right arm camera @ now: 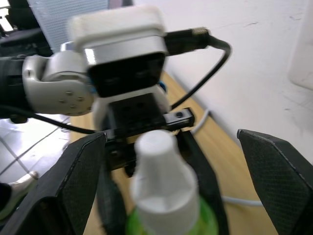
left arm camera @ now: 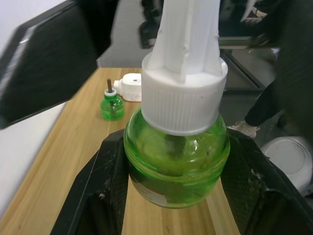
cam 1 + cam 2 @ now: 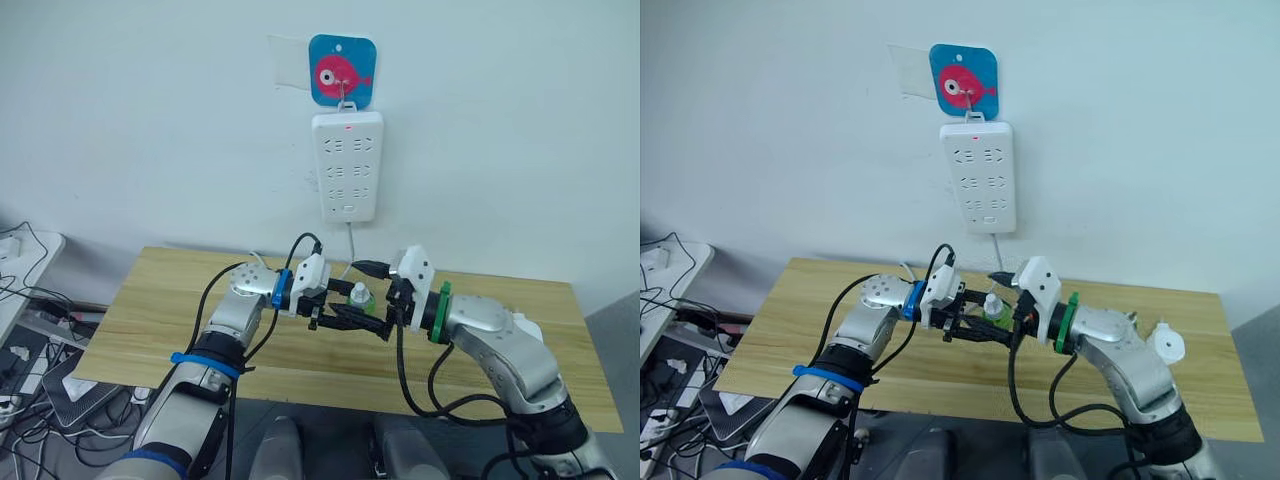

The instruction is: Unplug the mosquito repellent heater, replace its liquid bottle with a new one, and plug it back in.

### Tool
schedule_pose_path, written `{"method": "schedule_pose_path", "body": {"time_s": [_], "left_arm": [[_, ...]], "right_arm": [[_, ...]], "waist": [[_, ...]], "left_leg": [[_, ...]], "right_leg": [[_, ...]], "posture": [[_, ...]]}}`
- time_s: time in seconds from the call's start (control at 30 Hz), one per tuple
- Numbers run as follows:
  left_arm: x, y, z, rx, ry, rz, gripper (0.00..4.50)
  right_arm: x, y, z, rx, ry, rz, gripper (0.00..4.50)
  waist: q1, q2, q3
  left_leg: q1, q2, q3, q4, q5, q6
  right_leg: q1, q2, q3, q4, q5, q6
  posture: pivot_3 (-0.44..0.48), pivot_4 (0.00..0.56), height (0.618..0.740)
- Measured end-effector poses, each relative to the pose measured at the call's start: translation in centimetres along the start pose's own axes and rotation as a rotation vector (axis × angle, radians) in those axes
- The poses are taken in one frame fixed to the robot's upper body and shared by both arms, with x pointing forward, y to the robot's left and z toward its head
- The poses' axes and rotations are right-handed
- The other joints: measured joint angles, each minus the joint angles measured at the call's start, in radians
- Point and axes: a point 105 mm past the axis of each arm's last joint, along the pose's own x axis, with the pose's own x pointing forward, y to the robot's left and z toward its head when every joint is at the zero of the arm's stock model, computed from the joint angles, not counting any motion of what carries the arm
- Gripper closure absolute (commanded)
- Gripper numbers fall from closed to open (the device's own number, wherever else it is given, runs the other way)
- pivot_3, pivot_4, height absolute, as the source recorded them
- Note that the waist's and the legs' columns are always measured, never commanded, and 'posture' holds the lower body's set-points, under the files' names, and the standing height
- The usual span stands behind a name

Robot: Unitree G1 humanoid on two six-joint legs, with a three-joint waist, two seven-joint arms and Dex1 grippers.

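Above the wooden desk (image 3: 150, 320), near its middle: left end effector (image 3: 330, 318) clamped on a green liquid bottle (image 2: 176, 161) with white cap, held upright. Right end effector (image 3: 378, 322) facing it, fingers spread wide either side of the bottle's cap, not touching. Farther along the desk, a second green bottle (image 2: 111, 105) just beside the white mosquito repellent heater (image 2: 131, 87). On the wall beyond, a white power strip (image 3: 347, 165) under a blue fish hook (image 3: 341, 70).

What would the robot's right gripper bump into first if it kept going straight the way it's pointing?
The green bottle with the white cap. It sits between the open fingers of the right gripper, held by the left gripper. Just behind it comes the left gripper itself.
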Motion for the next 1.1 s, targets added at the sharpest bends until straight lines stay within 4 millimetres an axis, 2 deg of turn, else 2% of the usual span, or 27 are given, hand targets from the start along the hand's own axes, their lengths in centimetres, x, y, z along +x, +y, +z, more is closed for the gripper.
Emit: {"method": "schedule_pose_path", "body": {"time_s": [0.2, 0.3, 0.4, 0.5, 0.57, 0.77, 0.93, 1.1], "left_arm": [[0.3, 0.0, 0.0, -0.002, -0.004, 0.000, 2.24], [0.6, 0.2, 0.2, 0.003, -0.014, 0.009, 2.24], [0.4, 0.5, 0.1, -0.004, -0.010, 0.023, 2.24], [-0.3, 0.2, -0.4, -0.017, 0.009, 0.010, 2.24], [-0.3, 0.2, -0.5, -0.022, 0.011, 0.011, 2.24], [0.1, 0.4, -0.3, -0.010, 0.001, 0.003, 2.24], [0.2, 0.4, -0.3, -0.012, -0.003, -0.005, 2.24], [0.2, 0.3, -0.4, -0.013, 0.001, -0.011, 2.24]], "right_arm": [[-0.2, -1.0, -0.7, -0.017, 0.026, -0.047, 0.02], [-1.4, -1.3, -0.6, -0.002, 0.025, -0.064, 0.02], [-4.4, -1.4, -1.0, 0.003, 0.070, -0.079, 0.02], [-8.9, -3.8, -1.6, -0.009, 0.163, -0.201, 0.02], [-10.3, -3.9, -1.2, -0.005, 0.176, -0.204, 0.02], [-8.6, -2.1, 0.0, -0.011, 0.140, -0.080, 0.02], [-4.9, -0.2, 1.8, 0.023, 0.027, 0.012, 0.02], [-1.7, 1.4, 1.4, 0.043, 0.000, 0.058, 0.02]], "waist": [[0.002, 0.000, -0.001], [0.005, 0.000, -0.001], [0.006, 0.000, -0.002], [0.007, 0.000, -0.002], [0.002, 0.000, -0.002], [-0.021, 0.000, -0.003], [-0.024, 0.000, -0.003], [-0.020, 0.000, -0.003]], "left_leg": [[0.000, 0.000, 0.000, 0.000, 0.000, 0.000], [-0.001, 0.000, 0.000, 0.000, 0.000, -0.001], [-0.002, -0.001, 0.000, 0.000, 0.000, 0.000], [-0.002, -0.002, 0.000, 0.000, 0.000, 0.000], [-0.001, -0.001, 0.000, 0.000, 0.000, 0.000], [0.003, 0.000, 0.002, 0.000, 0.000, 0.001], [0.003, 0.000, 0.002, 0.000, 0.000, 0.001], [0.002, -0.001, 0.002, 0.000, 0.000, 0.001]], "right_leg": [[0.000, 0.000, 0.000, 0.000, 0.000, 0.000], [0.000, 0.000, 0.000, 0.000, 0.000, 0.000], [0.000, -0.001, -0.001, -0.001, 0.000, 0.000], [0.000, -0.002, 0.000, -0.001, 0.000, 0.000], [0.000, 0.000, 0.000, -0.001, 0.000, 0.000], [0.001, 0.001, 0.002, 0.002, 0.000, 0.000], [0.001, 0.001, 0.002, 0.002, 0.000, 0.000], [0.001, 0.000, 0.002, 0.002, 0.000, 0.000]], "posture": [[0.025, 0.128, 0.740], [0.019, 0.128, 0.740], [0.010, 0.128, 0.740], [0.002, 0.127, 0.740], [-0.004, 0.127, 0.740], [-0.008, 0.127, 0.740], [0.001, 0.139, 0.740], [0.015, 0.140, 0.740]]}}
